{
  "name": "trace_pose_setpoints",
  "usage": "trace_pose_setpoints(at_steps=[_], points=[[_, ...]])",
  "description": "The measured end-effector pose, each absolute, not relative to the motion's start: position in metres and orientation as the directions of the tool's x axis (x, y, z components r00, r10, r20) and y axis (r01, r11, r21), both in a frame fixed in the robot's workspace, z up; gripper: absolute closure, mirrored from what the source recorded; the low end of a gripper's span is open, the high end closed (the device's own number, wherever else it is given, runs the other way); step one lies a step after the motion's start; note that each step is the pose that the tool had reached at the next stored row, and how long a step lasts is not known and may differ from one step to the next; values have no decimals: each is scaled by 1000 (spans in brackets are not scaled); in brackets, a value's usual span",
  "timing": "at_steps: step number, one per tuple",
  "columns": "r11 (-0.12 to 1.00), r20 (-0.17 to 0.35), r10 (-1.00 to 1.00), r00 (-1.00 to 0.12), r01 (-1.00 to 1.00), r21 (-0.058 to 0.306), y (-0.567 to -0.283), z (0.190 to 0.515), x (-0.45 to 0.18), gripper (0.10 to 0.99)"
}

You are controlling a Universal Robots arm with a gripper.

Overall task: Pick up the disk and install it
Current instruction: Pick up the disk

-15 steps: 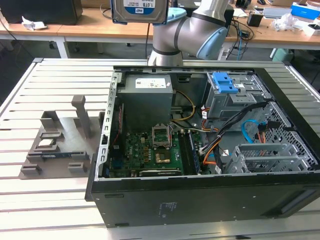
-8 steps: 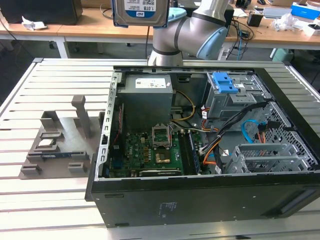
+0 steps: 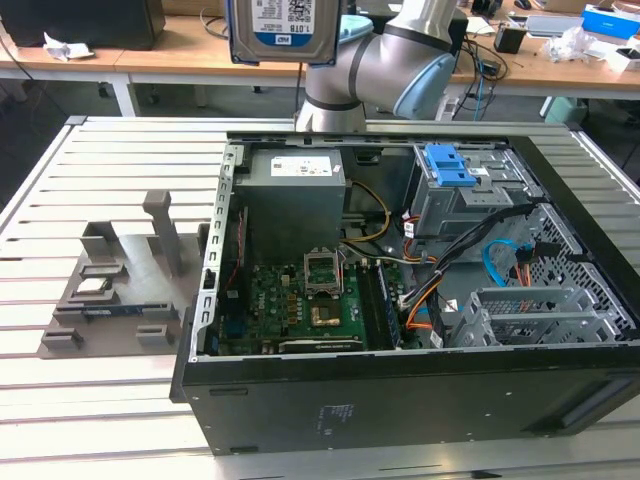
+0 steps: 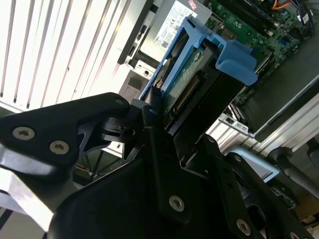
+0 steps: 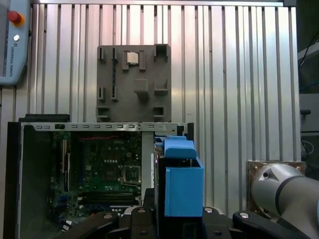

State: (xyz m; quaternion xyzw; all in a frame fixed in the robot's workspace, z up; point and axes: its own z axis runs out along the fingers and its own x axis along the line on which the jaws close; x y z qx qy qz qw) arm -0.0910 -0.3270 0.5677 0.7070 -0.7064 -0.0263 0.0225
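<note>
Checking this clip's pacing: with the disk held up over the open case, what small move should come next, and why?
Probably shift the disk toward the exterior view's right. The end effector grips it high above the case, near the power supply, while the drive cages sit further right.

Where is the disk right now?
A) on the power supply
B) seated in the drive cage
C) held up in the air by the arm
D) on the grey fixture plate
C: in the exterior view the disk hangs in the air, clear of the open case, and in the second wrist view the jaws grip its end.
</note>
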Motion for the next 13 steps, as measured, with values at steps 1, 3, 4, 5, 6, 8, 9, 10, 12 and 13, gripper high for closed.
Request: trace_pose_setpoints(at_steps=[1, 3, 4, 5, 6, 8, 9, 10, 12, 13], points=[[-1, -5, -1000, 1, -998, 69, -327, 567, -91, 733], [-1, -5, -1000, 1, -998, 69, -327, 565, -90, 733], [-1, -5, -1000, 1, -998, 69, -327, 564, -90, 733], [-1, -5, -1000, 1, -998, 69, -327, 563, -90, 733], [-1, -5, -1000, 1, -998, 69, -327, 562, -89, 733], [-1, -5, -1000, 1, -998, 69, -327, 560, -89, 733], [-1, -5, -1000, 1, -998, 69, -327, 559, -89, 733], [-1, -5, -1000, 1, -998, 69, -327, 558, -88, 733], [-1, -5, -1000, 1, -998, 69, -327, 557, -88, 733], [-1, -5, -1000, 1, -998, 69, -327, 556, -88, 733]])
